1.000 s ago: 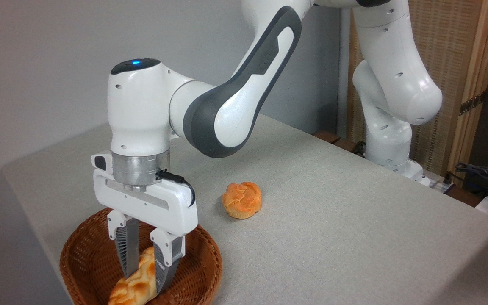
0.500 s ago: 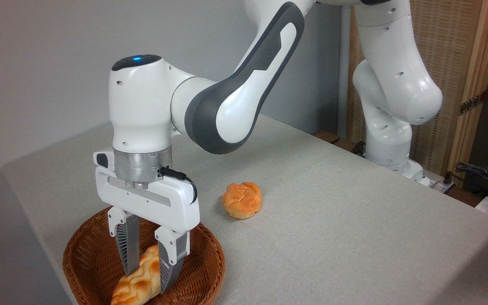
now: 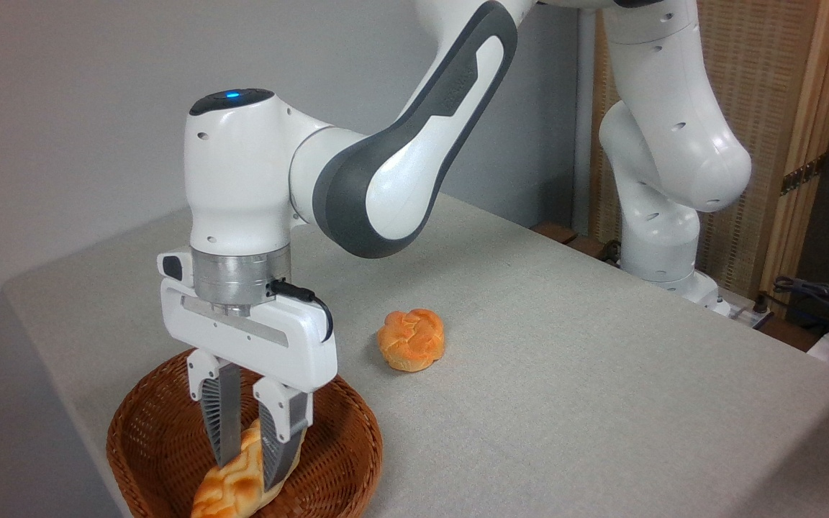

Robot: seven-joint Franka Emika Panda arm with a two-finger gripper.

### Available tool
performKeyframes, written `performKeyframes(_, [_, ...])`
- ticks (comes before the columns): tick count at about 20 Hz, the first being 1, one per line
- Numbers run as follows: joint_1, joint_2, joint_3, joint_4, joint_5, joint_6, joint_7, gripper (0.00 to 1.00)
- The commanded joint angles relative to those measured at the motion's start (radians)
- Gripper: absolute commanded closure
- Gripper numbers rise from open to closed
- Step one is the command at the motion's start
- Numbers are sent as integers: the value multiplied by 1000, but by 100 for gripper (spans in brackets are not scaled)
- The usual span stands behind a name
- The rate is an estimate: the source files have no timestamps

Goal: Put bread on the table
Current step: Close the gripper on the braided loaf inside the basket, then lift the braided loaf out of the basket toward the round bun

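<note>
Gripper [image 3: 249, 471] points down at a slight tilt into the basket [image 3: 148, 446] at near-left corner of the table [image 3: 565, 403]. Fingers closing but not yet clamped on the bread [image 3: 238, 482]: left finger [image 3: 219, 417] at the loaf's left flank, right finger [image 3: 278, 439] at its right flank, loaf between them. Fingers sit around the upper/far part of the loaf; its top end pokes up between the fingers just under the palm, its lower end sticks out below and to the left of the fingertips, toward the near edge of frame. Loaf tilted, far end high, near end low. Lower end is inside the basket; cannot tell if it touches the basket floor or hangs just clear, bottom of frame cuts it off. Bread is not on the cloth; whole loaf within basket rim as seen. Round bun [image 3: 411, 339] lies on the bare cloth to the right and farther back, well apart from gripper and basket. Arm base [image 3: 663, 259] at far right of table. Blue light lit on the wrist joint [image 3: 231, 104].
</note>
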Motion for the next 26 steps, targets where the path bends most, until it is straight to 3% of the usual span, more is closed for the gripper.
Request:
performKeyframes(1, [-3,-30,1,-28,19,-22,2,83])
performKeyframes(6, [-3,-33,-1,-26,19,-21,2,82])
performKeyframes(15, [-15,-181,-23,-28,5,-45,-3,79])
performKeyframes(20, [-17,-268,-25,-34,5,-198,18,77])
performKeyframes(26, [-29,-388,-24,-63,2,-562,230,71])
